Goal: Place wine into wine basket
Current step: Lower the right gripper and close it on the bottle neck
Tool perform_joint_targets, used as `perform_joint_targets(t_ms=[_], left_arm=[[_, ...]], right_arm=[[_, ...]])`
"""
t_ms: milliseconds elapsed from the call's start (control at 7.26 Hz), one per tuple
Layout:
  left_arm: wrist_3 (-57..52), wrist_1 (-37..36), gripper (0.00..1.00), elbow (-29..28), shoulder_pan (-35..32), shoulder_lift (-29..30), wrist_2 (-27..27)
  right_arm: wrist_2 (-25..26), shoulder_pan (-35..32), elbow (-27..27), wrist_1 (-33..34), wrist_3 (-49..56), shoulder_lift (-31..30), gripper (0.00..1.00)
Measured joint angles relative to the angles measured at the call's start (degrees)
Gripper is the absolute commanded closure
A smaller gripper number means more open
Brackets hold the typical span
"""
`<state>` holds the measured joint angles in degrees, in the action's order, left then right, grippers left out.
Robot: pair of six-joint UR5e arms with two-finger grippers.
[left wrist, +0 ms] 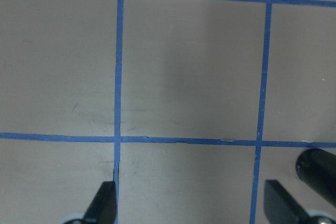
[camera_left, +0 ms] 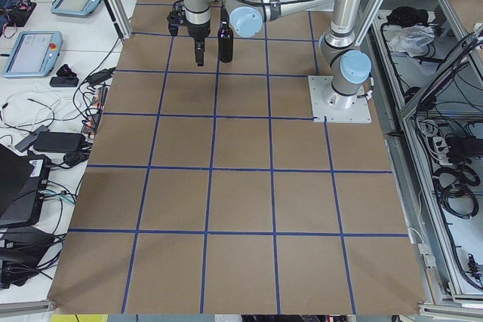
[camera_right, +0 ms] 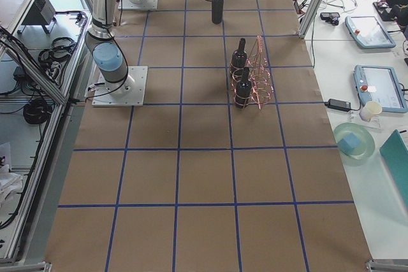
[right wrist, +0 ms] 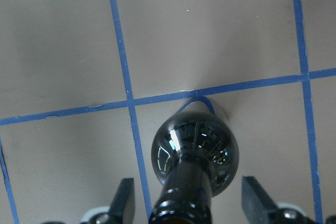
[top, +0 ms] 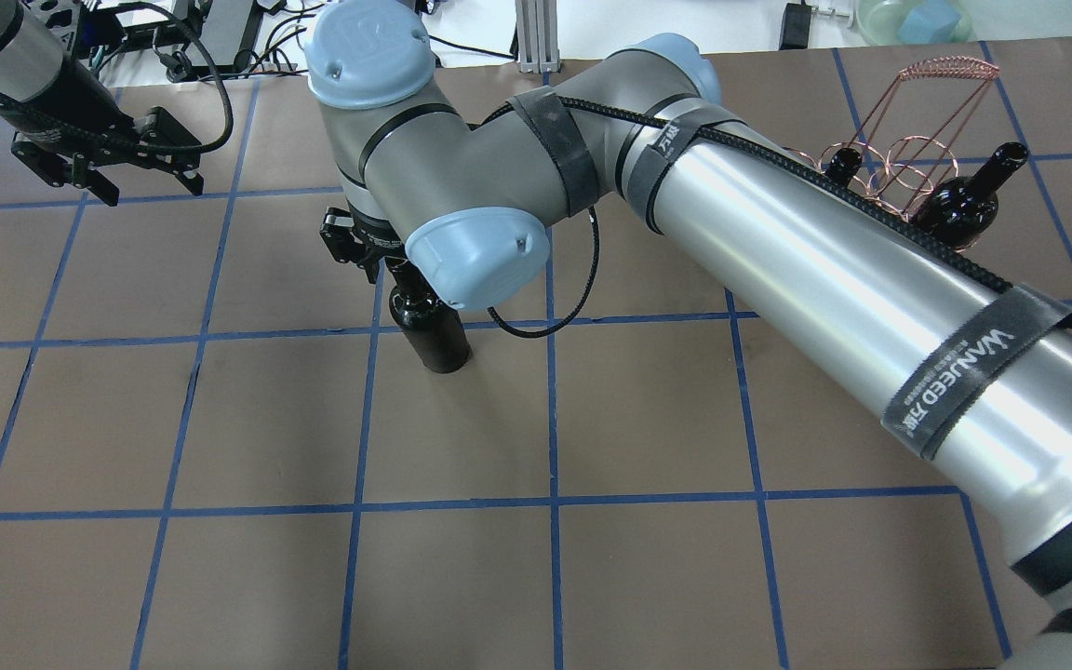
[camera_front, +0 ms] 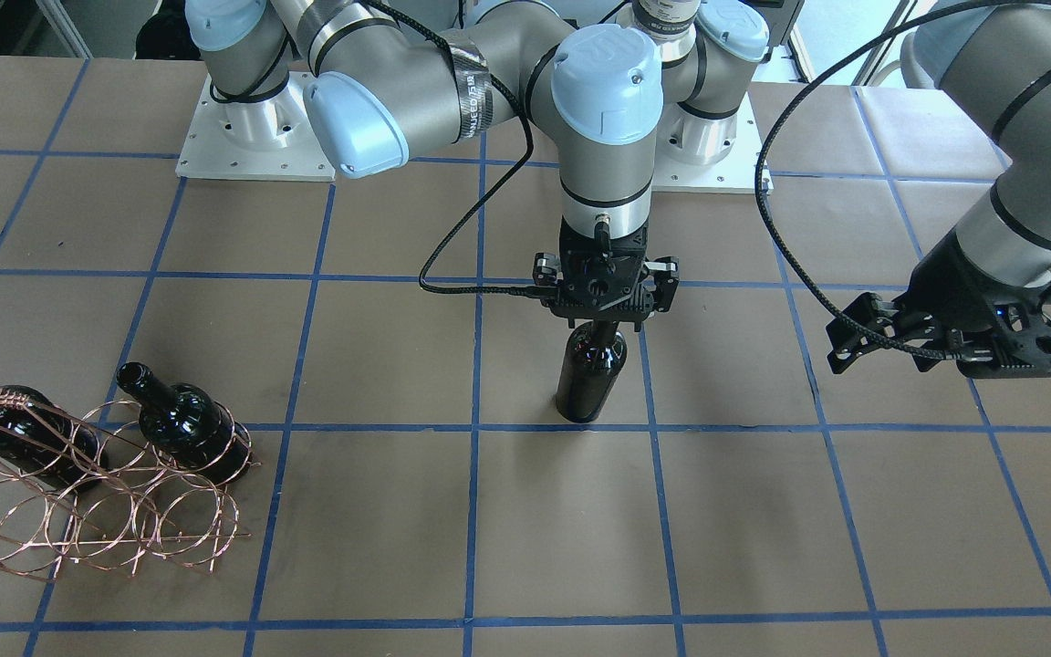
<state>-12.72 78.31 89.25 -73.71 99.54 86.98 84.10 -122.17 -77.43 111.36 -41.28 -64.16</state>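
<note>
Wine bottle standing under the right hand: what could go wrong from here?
1. The right hand is open around the neck of the wine bottle, and its fingers do not touch the glass. If it closes off-centre, the upright bottle may tip. The glossy glass may also slip when lifted.
2. The wine basket is thin wire and already holds two other bottles. The incoming bottle may knock them, catch a ring, or push the basket.
</note>
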Motion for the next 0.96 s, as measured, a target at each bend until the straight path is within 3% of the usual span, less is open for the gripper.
perform_joint_targets(t_ms=[276, 964], left_arm=[[0.05, 0.00, 0.00, -0.03, 0.04, 0.14, -0.01], [-0.03, 0.16, 0.00, 0.04, 0.06, 0.14, -0.05]], right_arm=[[0.31, 0.00, 0.00, -0.05, 0.35, 0.04, 0.66], [0.33, 0.01, 0.00, -0.10, 0.28, -0.16, 0.74]])
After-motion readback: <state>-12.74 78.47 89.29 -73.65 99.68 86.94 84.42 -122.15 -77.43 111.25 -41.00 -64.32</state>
